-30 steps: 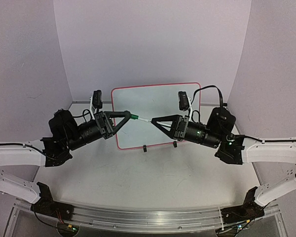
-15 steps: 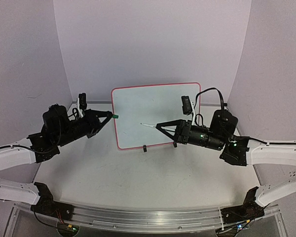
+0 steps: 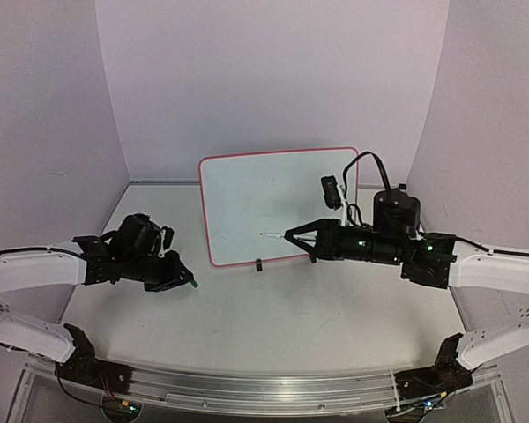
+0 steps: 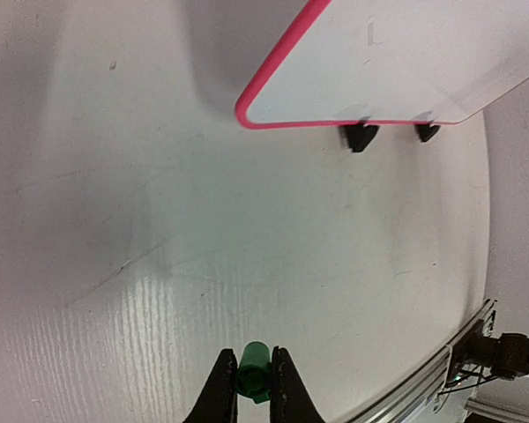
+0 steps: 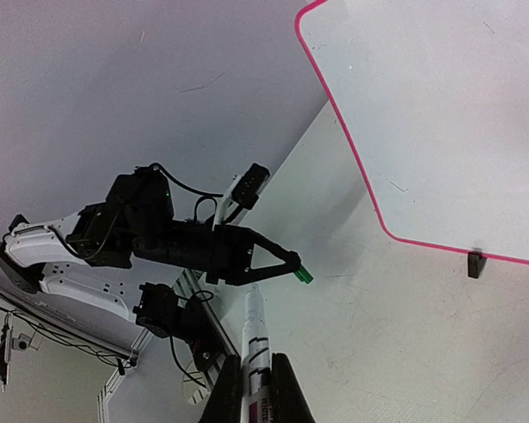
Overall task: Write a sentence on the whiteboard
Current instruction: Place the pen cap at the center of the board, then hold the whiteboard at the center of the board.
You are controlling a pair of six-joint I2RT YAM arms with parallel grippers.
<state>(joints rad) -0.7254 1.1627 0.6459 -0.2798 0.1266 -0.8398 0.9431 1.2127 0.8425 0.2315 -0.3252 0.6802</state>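
One whiteboard point(image 3: 278, 198); right gripper point(image 5: 254, 374) pinches one marker point(image 5: 253, 322), left gripper point(image 4: 251, 355) pinches one green cap point(image 4: 254, 377).

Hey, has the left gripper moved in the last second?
Yes. The left gripper, shut on the green cap, has pulled back off the whiteboard, leftward and toward the arm bases, past the board's lower-left corner.

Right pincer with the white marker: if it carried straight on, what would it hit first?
Probably the left pincer gripping a small green cap. The right pincer and its white marker run alongside the red-rimmed whiteboard, not into it; depth is unclear.
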